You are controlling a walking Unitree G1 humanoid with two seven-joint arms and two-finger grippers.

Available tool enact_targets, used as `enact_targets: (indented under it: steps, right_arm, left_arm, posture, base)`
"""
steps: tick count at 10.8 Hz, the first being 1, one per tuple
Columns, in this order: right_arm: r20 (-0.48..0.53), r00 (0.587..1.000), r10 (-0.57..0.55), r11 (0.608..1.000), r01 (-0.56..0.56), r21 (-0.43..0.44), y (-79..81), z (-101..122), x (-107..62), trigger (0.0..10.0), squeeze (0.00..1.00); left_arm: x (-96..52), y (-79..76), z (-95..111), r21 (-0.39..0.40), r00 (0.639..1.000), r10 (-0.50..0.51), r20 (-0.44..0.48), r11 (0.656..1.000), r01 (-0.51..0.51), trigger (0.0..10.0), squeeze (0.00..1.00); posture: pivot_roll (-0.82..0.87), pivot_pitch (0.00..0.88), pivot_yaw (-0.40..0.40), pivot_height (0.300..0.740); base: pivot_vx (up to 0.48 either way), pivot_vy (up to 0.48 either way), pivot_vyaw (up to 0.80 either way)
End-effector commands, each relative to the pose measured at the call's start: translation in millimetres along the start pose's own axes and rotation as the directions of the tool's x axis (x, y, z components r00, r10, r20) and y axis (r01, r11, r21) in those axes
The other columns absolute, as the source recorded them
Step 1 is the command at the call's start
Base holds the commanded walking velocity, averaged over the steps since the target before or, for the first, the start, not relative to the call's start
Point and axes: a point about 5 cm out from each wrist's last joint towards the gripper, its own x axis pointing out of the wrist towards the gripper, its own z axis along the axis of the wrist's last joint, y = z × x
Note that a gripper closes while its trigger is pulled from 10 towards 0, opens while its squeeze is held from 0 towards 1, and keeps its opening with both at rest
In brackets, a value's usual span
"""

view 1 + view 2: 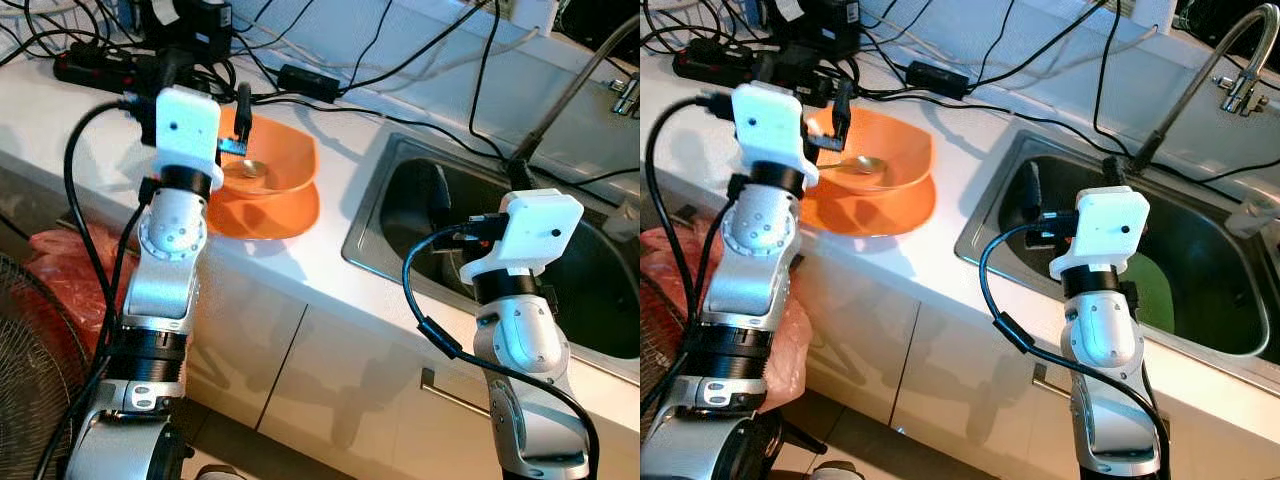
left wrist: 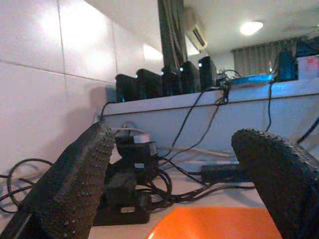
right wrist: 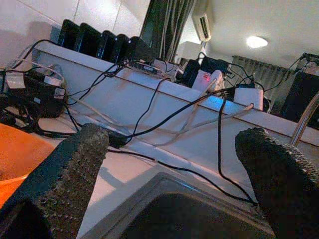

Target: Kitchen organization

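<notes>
Orange bowl (image 1: pixel 885 160) with spoon (image 1: pixel 855 165) being carried on orange plate (image 1: pixel 880 212) on white desk (image 1: pixel 940 270), beside sink (image 1: pixel 1200 250). Left hand (image 2: pixel 174 189) being held spread over bowl. Right hand (image 3: pixel 174 174) being held spread over sink edge.

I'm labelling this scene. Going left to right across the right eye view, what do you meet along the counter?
Left pincer → orange bowl → sink → right pincer → green item in the sink → tap.

Orange bowls (image 1: pixel 268 190) on white counter (image 1: pixel 300 265)
</notes>
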Motion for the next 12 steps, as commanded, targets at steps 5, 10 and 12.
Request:
enact_targets:
  steps: [5, 10, 12]
  right_arm:
    - [0.011, 0.999, 0.047, 0.999, -0.047, 0.000, -1.0, -5, 15.2, 10.0, 0.00]
    - [0.023, 0.999, 0.046, 0.999, -0.045, -0.014, -6.6, -3, 15.6, 10.0, 0.00]
    - [0.027, 0.999, 0.033, 0.999, -0.033, -0.018, -8.1, -2, 14.7, 10.0, 0.00]
  left_arm:
    - [-35.4, 10.0, -7, 0.038, 0.995, -0.094, -0.024, 0.995, 0.095, 10.0, 0.00]
    - [-37.7, -14.2, -19, -0.051, 0.990, -0.128, -0.058, 0.991, 0.125, 10.0, 0.00]
    - [-32.6, -25.6, -21, -0.088, 0.985, -0.165, -0.046, 0.983, 0.161, 10.0, 0.00]
  posture:
    - [0.40, 0.022, -0.260, 0.740]
    - [0.36, 0.000, -0.261, 0.740]
    - [0.36, 0.000, -0.254, 0.740]
  base:
    - [0.000, 0.000, 0.00]
    - [0.000, 0.000, 0.00]
    - [0.000, 0.000, 0.00]
